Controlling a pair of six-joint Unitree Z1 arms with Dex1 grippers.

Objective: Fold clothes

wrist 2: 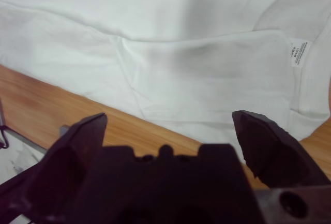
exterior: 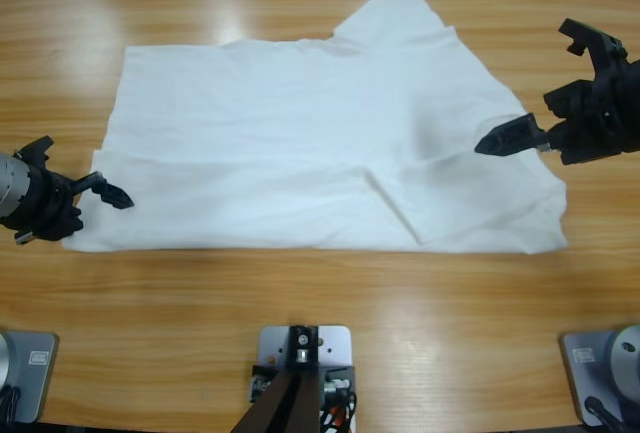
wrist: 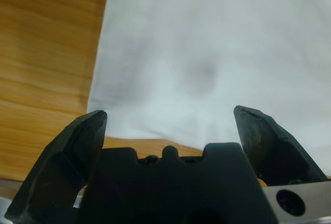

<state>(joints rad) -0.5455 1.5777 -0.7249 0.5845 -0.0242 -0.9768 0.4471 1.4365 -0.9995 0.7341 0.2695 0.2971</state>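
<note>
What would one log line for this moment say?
T-shirt: spread, part-folded | left hand: open at its edge | right hand: open, empty

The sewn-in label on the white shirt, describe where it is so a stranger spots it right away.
Start at the white T-shirt spread across the wooden table. Go to its neck opening, near the right hand. The label is a small white tag with tiny print, the shirt's only printed patch.

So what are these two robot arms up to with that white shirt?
They are set to fold a white T-shirt that lies spread on the wooden table, one side already turned over. The left tool sits open at the shirt's left edge; the right tool hangs open over the right end. Neither holds any cloth.
</note>
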